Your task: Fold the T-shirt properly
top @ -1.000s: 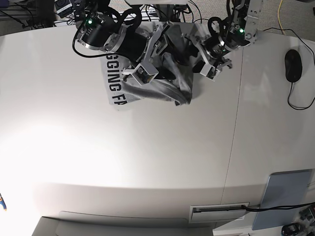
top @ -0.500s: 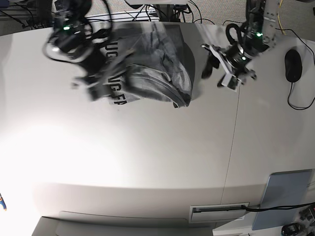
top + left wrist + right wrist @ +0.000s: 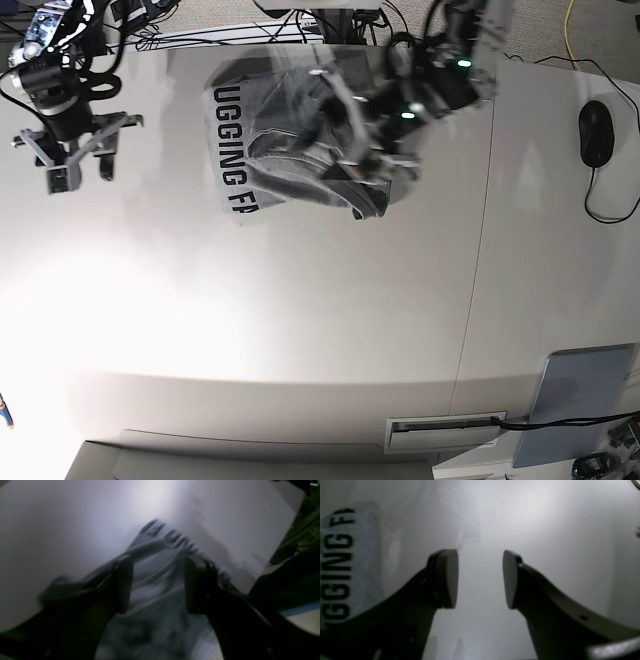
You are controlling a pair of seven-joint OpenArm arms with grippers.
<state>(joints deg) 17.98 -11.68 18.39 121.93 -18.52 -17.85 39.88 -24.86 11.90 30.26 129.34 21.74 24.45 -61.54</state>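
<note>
The T-shirt (image 3: pixel 290 150) lies crumpled at the back middle of the white table (image 3: pixel 300 320), heather grey with black block lettering along its left edge. My left gripper (image 3: pixel 368 165) hovers blurred over the shirt's right part. In the left wrist view it (image 3: pixel 158 580) is open, jaws wide apart, with rumpled shirt cloth (image 3: pixel 150 545) under and between them. My right gripper (image 3: pixel 78 165) is open over bare table, well to the left of the shirt. In the right wrist view nothing is between its fingers (image 3: pixel 480 577), and the lettered shirt edge (image 3: pixel 340 555) shows at far left.
A black computer mouse (image 3: pixel 594 133) with its cable lies at the far right. A blue-grey panel (image 3: pixel 580 400) sits at the front right corner beside a slot (image 3: pixel 445 428) in the table's front edge. Cables run behind the table's back edge.
My right arm has swung left off the shirt to the table's far left. My left arm went out to the right, then came back over the shirt's right part. Both grippers stayed open.
</note>
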